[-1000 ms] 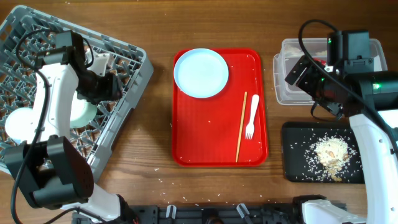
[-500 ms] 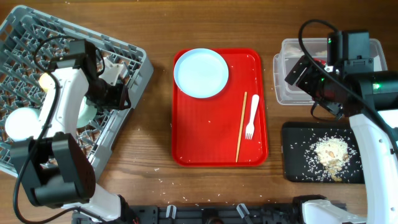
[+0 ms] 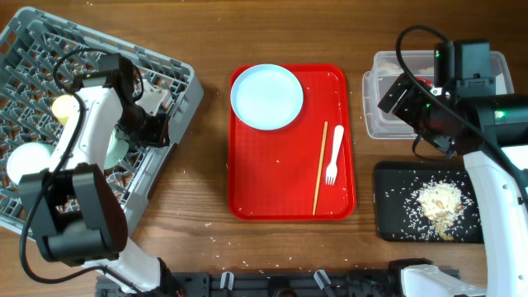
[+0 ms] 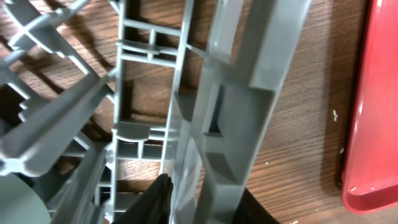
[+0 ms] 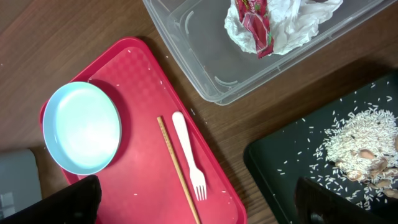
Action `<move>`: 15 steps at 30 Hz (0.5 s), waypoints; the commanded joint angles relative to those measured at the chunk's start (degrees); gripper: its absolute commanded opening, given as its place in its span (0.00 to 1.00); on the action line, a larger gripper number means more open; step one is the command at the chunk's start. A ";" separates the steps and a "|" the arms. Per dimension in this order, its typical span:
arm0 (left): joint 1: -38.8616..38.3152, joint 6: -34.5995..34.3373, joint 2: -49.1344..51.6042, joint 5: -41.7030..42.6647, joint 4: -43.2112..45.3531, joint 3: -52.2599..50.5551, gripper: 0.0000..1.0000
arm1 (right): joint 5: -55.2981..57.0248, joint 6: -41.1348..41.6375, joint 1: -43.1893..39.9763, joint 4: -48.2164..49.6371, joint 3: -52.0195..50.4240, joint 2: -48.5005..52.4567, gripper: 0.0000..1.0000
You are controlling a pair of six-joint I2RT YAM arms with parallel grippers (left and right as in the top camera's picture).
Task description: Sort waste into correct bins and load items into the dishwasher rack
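Observation:
The grey dishwasher rack point(image 3: 186, 99) stands at the left and holds a mint green bowl point(image 3: 115, 150), a pale bowl point(image 3: 25, 161) and a yellow cup point(image 3: 62, 107). My left gripper point(image 3: 155, 124) is closing on the rack's right wall point(image 4: 249, 93), a finger on each side. The pale blue plate point(image 3: 266, 96), chopstick point(image 3: 320, 167) and white fork point(image 3: 333, 154) lie on the red tray. My right gripper point(image 5: 199, 208) is open and empty, high over the clear tub point(image 5: 205, 68), which holds the red wrapper point(image 5: 258, 28) and tissue point(image 5: 292, 25). Food scraps point(image 3: 437, 202) lie on the black tray point(image 3: 392, 214).
The red serving tray point(image 3: 280, 181) sits mid-table between the rack and the bins. Its edge shows in the left wrist view point(image 4: 373, 124). Rice grains are scattered on the wooden table and the tray. A black rail runs along the front edge point(image 3: 272, 285).
My left gripper has moved down at the rack's right wall. The mint bowl stays in the rack. The right arm has not moved.

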 commanded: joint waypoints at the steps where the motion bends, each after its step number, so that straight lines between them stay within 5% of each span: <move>1: -0.26 0.57 0.52 1.38 3.17 -0.33 0.15 | 0.98 -0.70 -0.22 0.00 0.22 0.52 1.00; 4: -0.26 -2.82 0.52 6.38 7.58 -0.33 0.05 | 0.98 -0.68 -0.22 0.00 0.24 0.52 1.00; 9: -0.31 -4.31 0.52 19.78 15.58 -0.33 0.04 | 0.98 -0.68 -0.22 -0.02 0.24 0.52 1.00; 15: -1.79 -10.51 0.52 19.74 21.79 -0.33 0.04 | 0.98 -0.68 -0.22 0.00 0.24 0.52 1.00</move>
